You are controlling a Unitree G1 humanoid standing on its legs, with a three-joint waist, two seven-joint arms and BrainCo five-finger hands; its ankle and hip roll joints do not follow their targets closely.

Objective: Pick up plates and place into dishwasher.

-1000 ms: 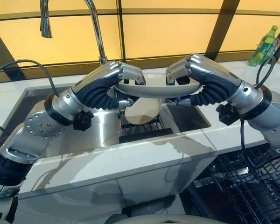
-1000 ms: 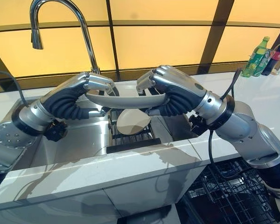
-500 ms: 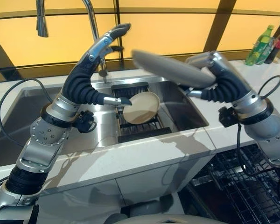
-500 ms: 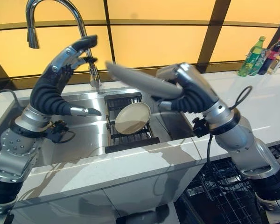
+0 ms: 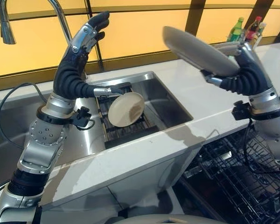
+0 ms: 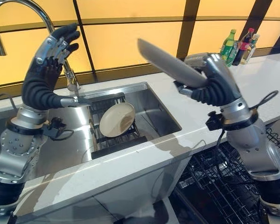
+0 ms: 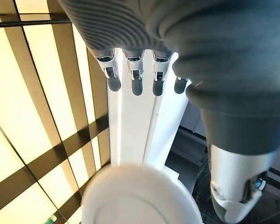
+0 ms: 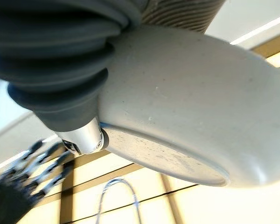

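Note:
A grey plate (image 5: 196,50) is held tilted in the air above the counter, right of the sink, with my right hand (image 5: 242,70) shut on its rim; its underside (image 8: 186,126) shows close in the right wrist view. A cream plate (image 5: 126,108) leans in the black rack (image 5: 119,133) inside the sink. My left hand (image 5: 86,35) is raised high above the sink's left side, fingers straight and holding nothing. The dishwasher's black wire rack (image 5: 242,177) lies open at the lower right.
A tall chrome faucet (image 6: 18,9) arches over the sink (image 5: 170,105). Bottles (image 6: 235,44) stand at the counter's far right. The white counter (image 5: 144,154) runs along the front.
My left hand let go of the grey plate and rose with its fingers straight. My right hand carried the plate up and to the right. The camera turned right.

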